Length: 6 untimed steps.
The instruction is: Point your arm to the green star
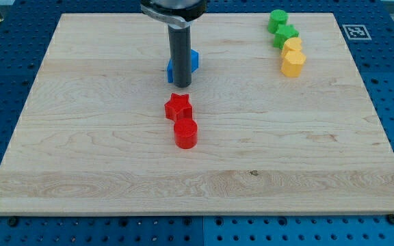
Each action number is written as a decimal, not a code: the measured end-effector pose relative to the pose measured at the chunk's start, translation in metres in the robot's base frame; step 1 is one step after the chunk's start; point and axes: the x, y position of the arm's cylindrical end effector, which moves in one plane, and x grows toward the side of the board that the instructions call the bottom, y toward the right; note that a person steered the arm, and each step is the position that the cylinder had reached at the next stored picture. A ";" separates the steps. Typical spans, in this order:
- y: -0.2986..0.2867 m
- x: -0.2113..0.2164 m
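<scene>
The rod hangs straight down over the far half of the wooden surface (81, 137), a little toward its left side, and my tip (182, 85) rests just in front of a blue block (191, 61). The rod covers most of that block, so its shape cannot be made out. This end effector is a plain dark rod with no jaws at all, so there is nothing on it to be apart or together, and it clamps nothing.

Just toward the near edge from the tip lies a red star (178, 106), close to the tip but apart from it, and a red cylinder (185, 133) sits touching the star on its near side.

The green star (285, 35) is well away from the tip, up near the far right corner of the surface. It belongs to a short row of four blocks running from the far edge toward the near edge: a green cylinder (278, 20) first, then the green star touching it, then a yellow block (293, 47) with a rounded top, then another yellow block (293, 63) that looks six-sided. All four sit packed against one another.
</scene>
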 end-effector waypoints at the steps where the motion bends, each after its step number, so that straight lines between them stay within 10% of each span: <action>1: 0.022 0.016; 3: 0.203 0.050; 6: 0.288 -0.078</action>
